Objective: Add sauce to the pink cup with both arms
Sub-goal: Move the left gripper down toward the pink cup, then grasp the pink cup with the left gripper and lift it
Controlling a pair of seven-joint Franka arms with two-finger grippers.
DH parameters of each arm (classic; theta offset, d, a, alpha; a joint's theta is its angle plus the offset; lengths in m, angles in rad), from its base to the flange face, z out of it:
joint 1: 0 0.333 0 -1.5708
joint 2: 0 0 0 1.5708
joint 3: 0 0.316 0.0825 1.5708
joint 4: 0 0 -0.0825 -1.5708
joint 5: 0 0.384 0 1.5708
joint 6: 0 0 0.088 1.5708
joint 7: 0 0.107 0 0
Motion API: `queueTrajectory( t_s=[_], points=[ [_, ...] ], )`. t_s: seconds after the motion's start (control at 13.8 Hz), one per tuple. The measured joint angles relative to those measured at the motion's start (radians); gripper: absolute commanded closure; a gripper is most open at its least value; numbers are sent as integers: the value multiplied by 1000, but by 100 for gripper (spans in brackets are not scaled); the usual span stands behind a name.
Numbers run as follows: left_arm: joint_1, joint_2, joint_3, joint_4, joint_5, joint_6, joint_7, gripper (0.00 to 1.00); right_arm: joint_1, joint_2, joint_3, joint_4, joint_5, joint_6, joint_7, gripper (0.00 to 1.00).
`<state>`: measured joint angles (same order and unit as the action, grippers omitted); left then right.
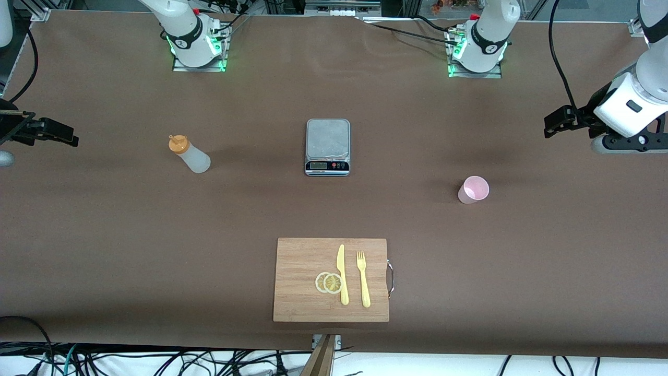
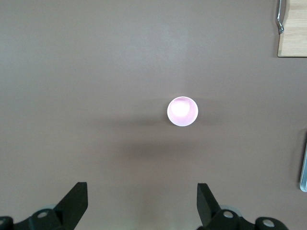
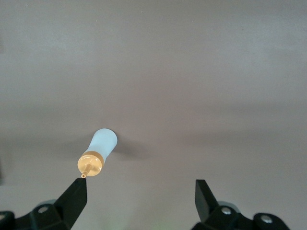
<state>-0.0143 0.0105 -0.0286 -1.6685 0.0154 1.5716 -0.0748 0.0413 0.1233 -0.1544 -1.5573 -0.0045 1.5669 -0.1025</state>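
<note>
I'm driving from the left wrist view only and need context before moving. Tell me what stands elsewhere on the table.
Observer: The sauce bottle stands toward the right arm's end of the table, untouched.
Operator: Report the right gripper.
Observer: The right gripper is open, up above the bottle.
Operator: Give me the middle of the table.
Observer: A scale sits there; nearer the front camera lies a cutting board with knife, fork and lemon slices.

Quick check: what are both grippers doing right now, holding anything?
Left gripper: jaws open, empty, over the table near the pink cup.
Right gripper: jaws open, empty, near the sauce.
</note>
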Motion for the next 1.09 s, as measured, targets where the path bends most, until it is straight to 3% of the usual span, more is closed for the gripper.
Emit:
queueTrajectory(
  t_s=[0.65, 1.09],
  points=[
    [18, 99, 1, 38, -1, -2, 15, 0, 0, 0, 0, 0, 0, 0, 0, 0],
    [28, 262, 0, 39, -4, 65, 154, 0, 0, 1, 0, 1, 0, 0, 0, 0]
  ],
)
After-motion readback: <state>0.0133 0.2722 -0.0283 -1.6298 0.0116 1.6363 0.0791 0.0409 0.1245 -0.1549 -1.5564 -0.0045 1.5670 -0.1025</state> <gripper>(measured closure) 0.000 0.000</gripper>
